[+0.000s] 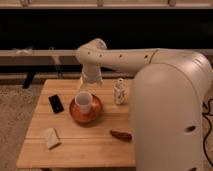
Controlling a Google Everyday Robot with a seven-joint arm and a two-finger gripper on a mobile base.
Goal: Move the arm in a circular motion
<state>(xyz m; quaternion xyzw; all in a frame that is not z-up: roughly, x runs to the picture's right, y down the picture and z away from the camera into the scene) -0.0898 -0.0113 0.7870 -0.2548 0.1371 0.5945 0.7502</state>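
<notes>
1. The arm (pixel 125 57) enters from the bulky cream housing on the right of the view. Its long segment runs nearly level toward the left, above the far edge of the wooden table (pixel 95 150).
2. At the rounded elbow the arm turns. The short wrist section points straight down at the table.
3. The gripper (pixel 91 83) hangs at the lower end of the wrist, over the table's far side. It is spread open.
4. Directly below and nearer the camera than the gripper, a white cup (pixel 83 101) stands in a copper-brown bowl (pixel 86 116).
5. Right of the gripper stands a small white bottle (pixel 119 91).
6. Lower left of the gripper lies a black phone (pixel 56 103); a pale block (pixel 51 137) lies further toward the near edge.
</notes>
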